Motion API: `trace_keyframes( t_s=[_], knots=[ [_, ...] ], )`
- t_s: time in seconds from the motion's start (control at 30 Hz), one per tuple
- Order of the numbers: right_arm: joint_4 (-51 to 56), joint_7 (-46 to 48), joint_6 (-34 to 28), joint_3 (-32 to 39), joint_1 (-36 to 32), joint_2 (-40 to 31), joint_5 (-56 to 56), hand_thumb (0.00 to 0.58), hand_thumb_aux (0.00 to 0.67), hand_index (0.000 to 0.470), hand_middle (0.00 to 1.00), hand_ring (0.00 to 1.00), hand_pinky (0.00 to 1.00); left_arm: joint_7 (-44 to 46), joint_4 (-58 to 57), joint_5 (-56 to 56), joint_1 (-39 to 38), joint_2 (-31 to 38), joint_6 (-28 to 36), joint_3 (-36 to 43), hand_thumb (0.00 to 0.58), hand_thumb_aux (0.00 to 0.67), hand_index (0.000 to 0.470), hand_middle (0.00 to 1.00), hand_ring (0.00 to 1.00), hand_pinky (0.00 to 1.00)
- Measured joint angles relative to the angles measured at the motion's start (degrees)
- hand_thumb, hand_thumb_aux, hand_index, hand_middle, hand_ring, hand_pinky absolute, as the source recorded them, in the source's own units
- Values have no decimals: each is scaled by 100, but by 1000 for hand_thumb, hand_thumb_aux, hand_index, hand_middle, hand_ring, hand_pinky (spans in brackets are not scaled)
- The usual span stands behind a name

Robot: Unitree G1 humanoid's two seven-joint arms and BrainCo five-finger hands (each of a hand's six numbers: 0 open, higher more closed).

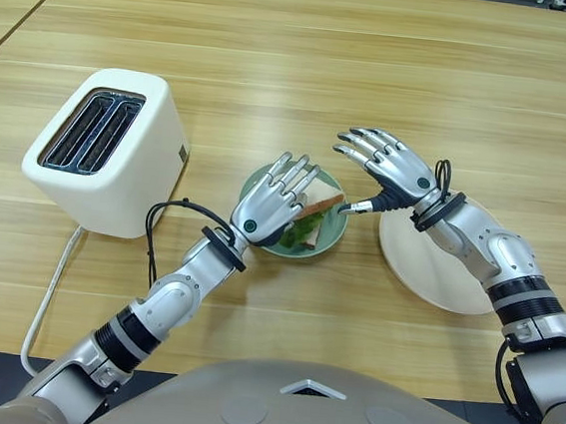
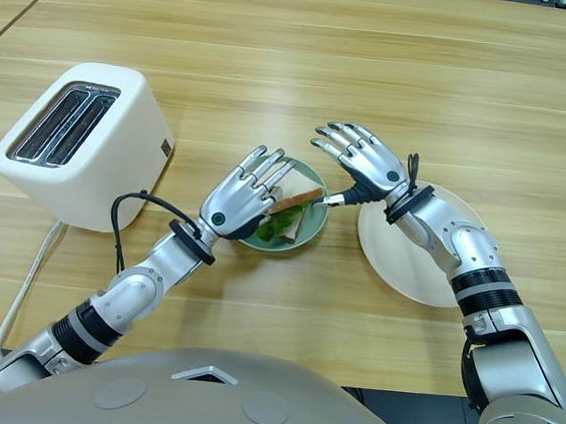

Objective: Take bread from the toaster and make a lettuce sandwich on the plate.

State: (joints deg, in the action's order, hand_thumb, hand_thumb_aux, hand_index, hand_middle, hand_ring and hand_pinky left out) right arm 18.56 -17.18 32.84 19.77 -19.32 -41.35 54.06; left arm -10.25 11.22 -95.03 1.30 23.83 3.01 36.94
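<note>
Your left hand (image 1: 269, 203) hovers flat and released over the green plate (image 1: 334, 235) holding bread (image 1: 324, 205) and lettuce (image 1: 302, 231). Your right hand (image 1: 393, 167), fingers spread, holds nothing beside the white plate (image 1: 438, 272). The toaster (image 1: 116, 176) stands left on the counter (image 1: 328, 56).

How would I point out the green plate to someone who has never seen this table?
Start at the white toaster on the wooden table and look right. The small green plate sits there partly under the left hand, holding bread and lettuce; the neighbouring white plate is larger and bare.
</note>
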Motion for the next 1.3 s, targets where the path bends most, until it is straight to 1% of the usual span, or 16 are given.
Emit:
trace_keyframes(
  t_s=[0.23, 0.4, 0.47, 0.5, 0.53, 0.57, 0.7, 0.73, 0.77, 0.8, 0.87, 0.9, 1.0, 1.1, 1.2, 1.3],
  knots=[
    [-9, 1, 0, 0, 0, 0, 0, 0, 0, 0, 0, 0, 0, 119, 513, -54, -331, 65, 131, 5, 0, 0, 0, 0, 0, 0],
    [-1, 5, 2, 5, -3, 0, -1, 0, 0, 0, 0, 0, 0, 251, 1250, -41, -520, 221, 178, -344, 0, 0, 0, 0, 0, 0],
    [38, 54, 20, 46, -9, 25, -8, 0, 0, 0, 0, 0, 0, 315, 1688, 285, -660, 253, 188, -710, 87, 53, 37, 0, 0, 0],
    [43, 108, 59, 74, -11, 61, -41, 0, 0, 0, 0, 0, 0, 338, 1837, 645, -754, 252, 186, -931, 112, 68, 48, 0, 0, 0],
    [44, 195, 112, 111, -4, 125, -111, 0, 0, 0, 0, 0, 0, 356, 1940, 1148, -875, 244, 188, -1244, 128, 79, 55, 0, 0, 0],
    [32, 276, 181, 155, 2, 184, -224, 0, 0, 0, 0, 0, 0, 396, 1973, 1688, -991, 236, 198, -1575, 124, 76, 53, 0, 0, 0],
    [-39, 732, 496, 266, 10, 253, -616, 0, 0, 0, 0, 0, 0, 538, 1973, 3416, -1516, 245, 150, -2691, 223, 145, 101, 0, 0, 0],
    [-60, 882, 584, 293, 8, 284, -736, 0, 0, 0, 0, 0, 0, 616, 1971, 3774, -1663, 244, 90, -2830, 230, 150, 105, 0, 0, 0],
    [-74, 1047, 688, 357, 4, 324, -852, 0, 0, 0, 0, 0, 0, 749, 1968, 4161, -1792, 242, -21, -2867, 258, 171, 120, 0, 0, 0],
    [-86, 1183, 768, 425, 1, 369, -917, 0, 0, 0, 0, 0, 0, 890, 1962, 4512, -1911, 238, -165, -2849, 343, 242, 170, 0, 0, 0],
    [-100, 1414, 910, 499, 0, 424, -1016, 0, 0, 0, 0, 0, 0, 1172, 1947, 5025, -2139, 232, -377, -2778, 390, 286, 201, 0, 0, 0],
    [-123, 1553, 990, 499, 0, 423, -1139, 0, 0, 0, 0, 0, 0, 1346, 1935, 5299, -2265, 237, -463, -2724, 425, 323, 227, 0, 0, 0],
    [-235, 2007, 1256, 577, 40, 394, -1447, 0, 0, 0, 0, 0, 0, 1783, 1887, 5658, -2567, 324, -663, -2586, 374, 271, 190, 0, 0, 0],
    [-382, 2486, 1537, 678, 279, 227, -1763, 0, 0, 0, 0, 0, 0, 2089, 1872, 5707, -2866, 517, -777, -2586, 368, 265, 186, 0, 0, 0],
    [-508, 2681, 1641, 585, 356, 58, -1860, 0, 0, 0, 0, 0, 0, 2237, 1943, 5707, -2967, 546, -779, -2635, 355, 252, 177, 0, 0, 0],
    [-661, 2829, 1709, 517, 394, 11, -1972, 0, 0, 0, 0, 0, 0, 2311, 1994, 5700, -2977, 543, -752, -2733, 316, 218, 153, 0, 0, 0]
  ],
)
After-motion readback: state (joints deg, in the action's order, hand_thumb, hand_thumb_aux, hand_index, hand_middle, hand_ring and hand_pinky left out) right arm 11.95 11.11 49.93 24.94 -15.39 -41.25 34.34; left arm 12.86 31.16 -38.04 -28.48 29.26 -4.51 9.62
